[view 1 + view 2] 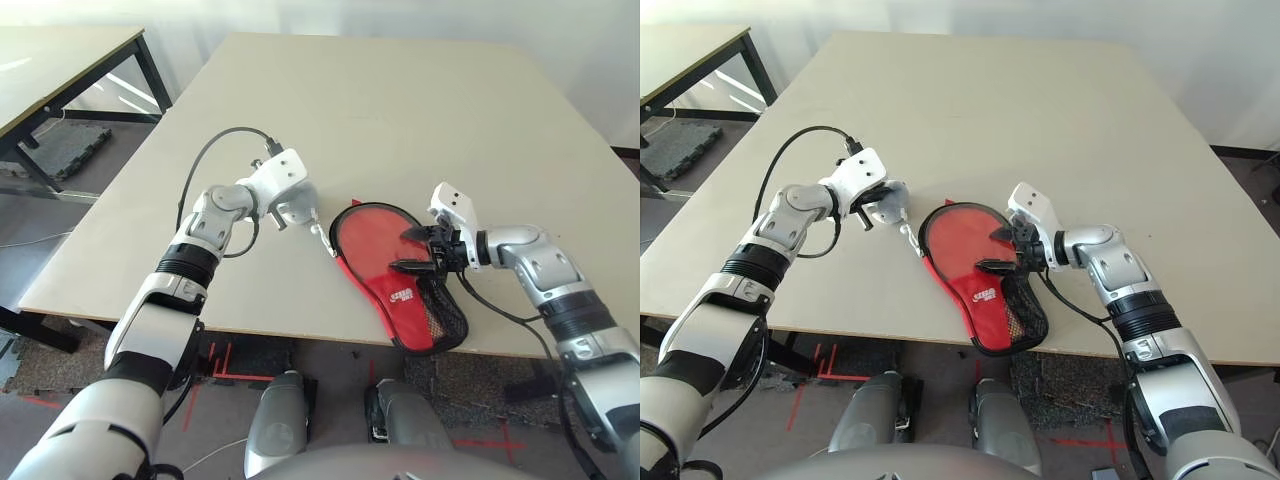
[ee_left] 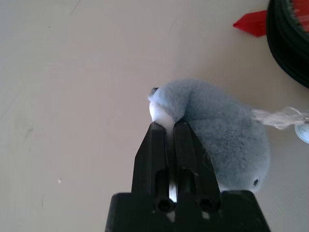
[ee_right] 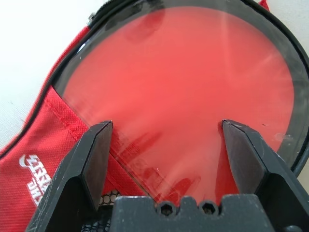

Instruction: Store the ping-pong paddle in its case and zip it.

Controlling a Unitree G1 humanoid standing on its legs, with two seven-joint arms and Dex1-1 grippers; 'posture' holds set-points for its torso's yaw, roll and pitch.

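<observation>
The case [image 1: 405,275] lies on the tabletop [image 1: 400,110] close to its near edge, toward the right half, with its narrow handle end, carrying the white logo and black mesh pocket, reaching to that edge and slightly over it. Its long axis runs from the near edge obliquely away toward the tabletop's left side. The ping-pong paddle [image 3: 178,92] sits inside it, its round red face visible through the clear window and ringed by the black zipper rim; the handle is hidden in the pouch. The case is judged not yet zipped. The right claw [image 1: 420,251] hovers at the case's right flank, pointing across it toward the left, its jaws spread wide and gripping nothing; in the right wrist view the fingers [image 3: 94,154] frame the red face, which lies directly ahead and beneath. The left claw [image 2: 168,126] is clamped shut on a small grey plush toy [image 2: 219,130], just off the case's left rim. A short white cord [image 2: 280,117] runs from the toy toward the case; it appears to be tied to the zipper pull, though the join itself cannot be made out. Judgement: the left arm holds the means of zipping and would pull along the rim, while the right arm is placed to steady the case.
</observation>
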